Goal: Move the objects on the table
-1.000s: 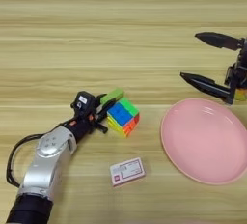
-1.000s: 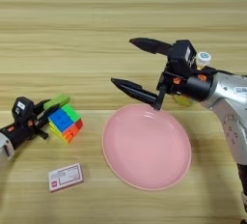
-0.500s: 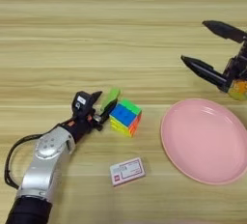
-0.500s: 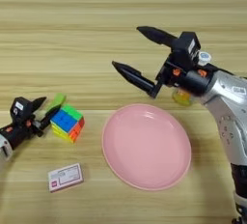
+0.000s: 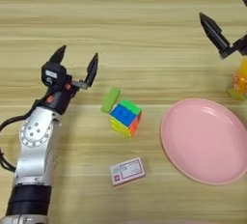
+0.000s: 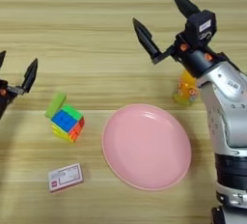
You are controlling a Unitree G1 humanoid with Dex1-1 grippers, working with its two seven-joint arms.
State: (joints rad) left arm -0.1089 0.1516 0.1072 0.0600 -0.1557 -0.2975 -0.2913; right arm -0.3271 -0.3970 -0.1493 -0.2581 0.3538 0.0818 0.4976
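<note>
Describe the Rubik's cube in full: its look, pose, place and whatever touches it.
The Rubik's cube is a small multicoloured cube, plastic by its look, with blue, green, yellow, red and orange squares showing. It sits on the table turned corner-on to the camera, left of the pink plate and apart from it. The green block leans against its upper-left side. Neither tool touches it.

On the table (image 5: pixel 123 20), the block (image 5: pixel 110 100) is lying just left of and touching the Rubik's cube (image 5: pixel 126 117). A small card (image 5: pixel 127 171) is sitting nearer the robot, in front of the cube. The plate (image 6: pixel 146 146) is lying right of the cube, and the bottle (image 6: pixel 186 88) is standing just behind the plate's far right rim.
</note>
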